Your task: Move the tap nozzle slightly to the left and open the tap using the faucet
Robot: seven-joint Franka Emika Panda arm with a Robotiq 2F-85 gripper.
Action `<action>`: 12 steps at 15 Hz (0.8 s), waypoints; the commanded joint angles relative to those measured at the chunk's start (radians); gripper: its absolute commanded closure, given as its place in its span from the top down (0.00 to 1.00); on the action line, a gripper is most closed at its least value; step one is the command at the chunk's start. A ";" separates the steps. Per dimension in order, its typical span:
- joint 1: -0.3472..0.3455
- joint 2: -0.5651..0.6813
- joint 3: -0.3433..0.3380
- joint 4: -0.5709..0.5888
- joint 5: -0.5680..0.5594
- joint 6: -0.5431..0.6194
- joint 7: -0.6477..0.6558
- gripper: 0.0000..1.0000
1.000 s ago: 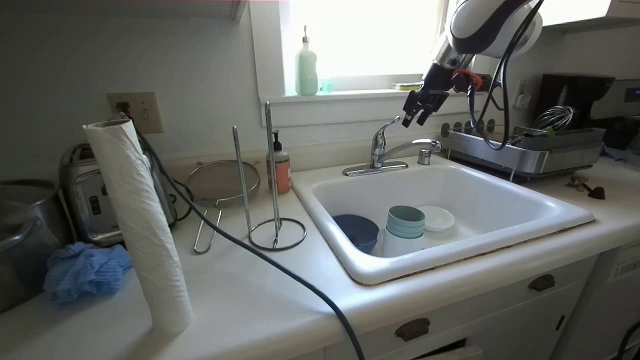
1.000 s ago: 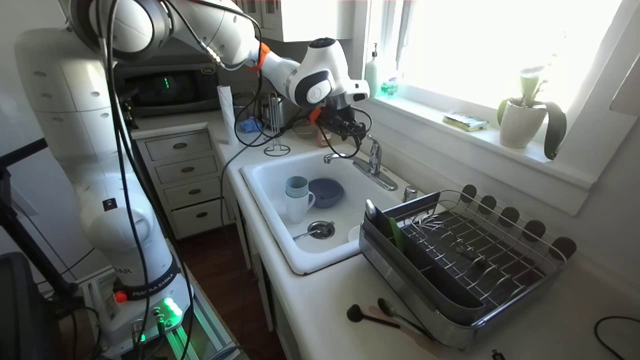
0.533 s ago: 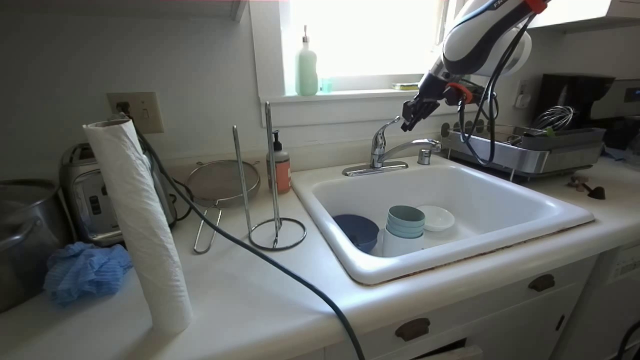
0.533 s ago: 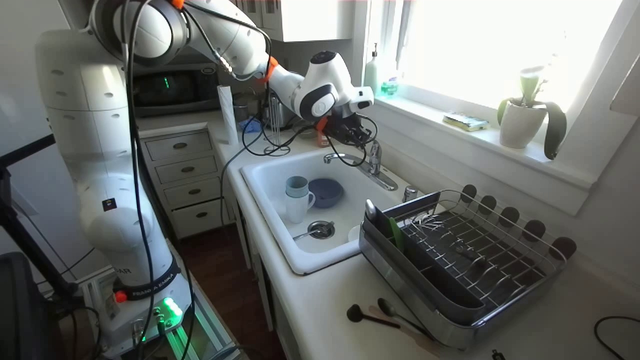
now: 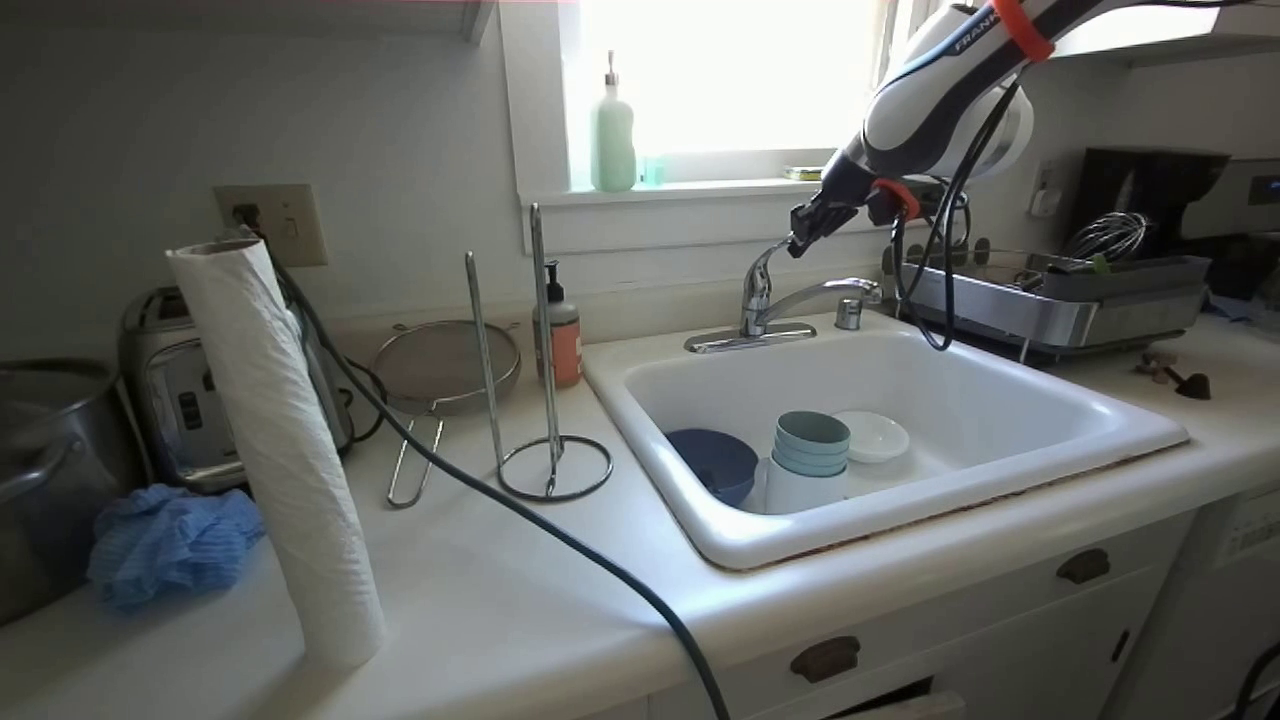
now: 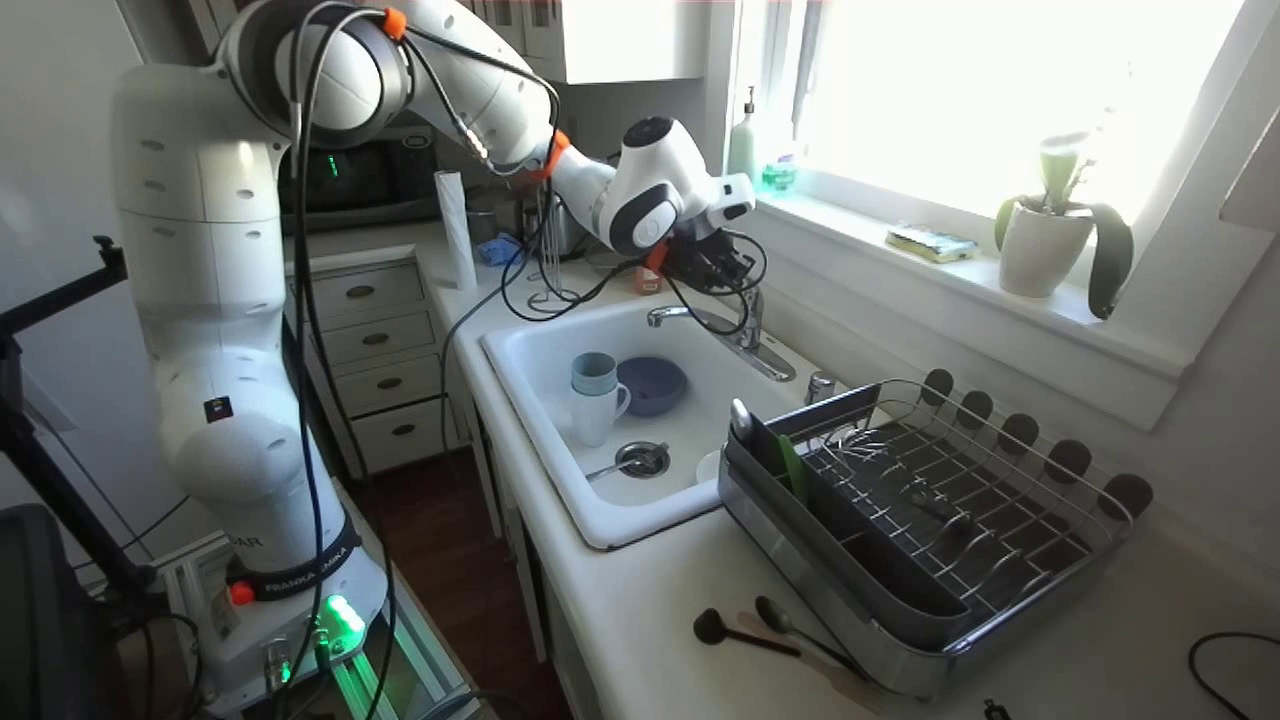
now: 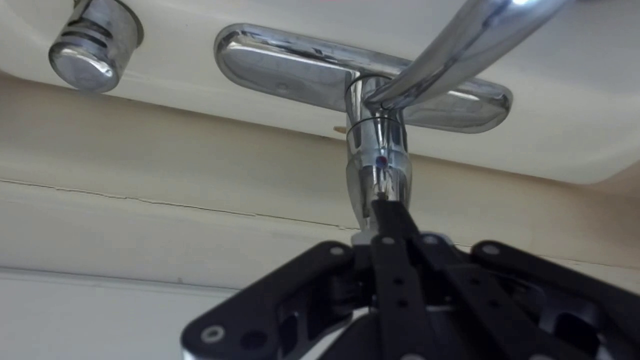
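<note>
Wrist view: tap nozzle (image 7: 465,55) slants, pointing upper right; gripper (image 7: 392,212) pinched together, hold unclear.

Tap (image 7: 378,137): smooth, v. glossy mtl; paper roll (image 5: 285,450) matt.

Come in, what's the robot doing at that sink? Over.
Gripper looks closed, right at the faucet handle; contact unclear. Spout reaching out over the sink. Cable loop crosses the spout in an exterior view; real clearance unclear.

White arm (image 6: 200,270) bent at the elbow (image 6: 350,80), wrist (image 6: 655,190) angled downward, black hand (image 7: 392,212) with fingers (image 7: 400,227) together.
</note>
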 commanded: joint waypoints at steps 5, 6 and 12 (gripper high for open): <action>-0.083 0.048 0.121 0.068 0.138 0.102 -0.134 0.00; -0.091 0.050 0.129 0.071 0.144 0.105 -0.141 0.00; -0.046 -0.023 0.047 0.030 0.028 -0.203 -0.010 0.00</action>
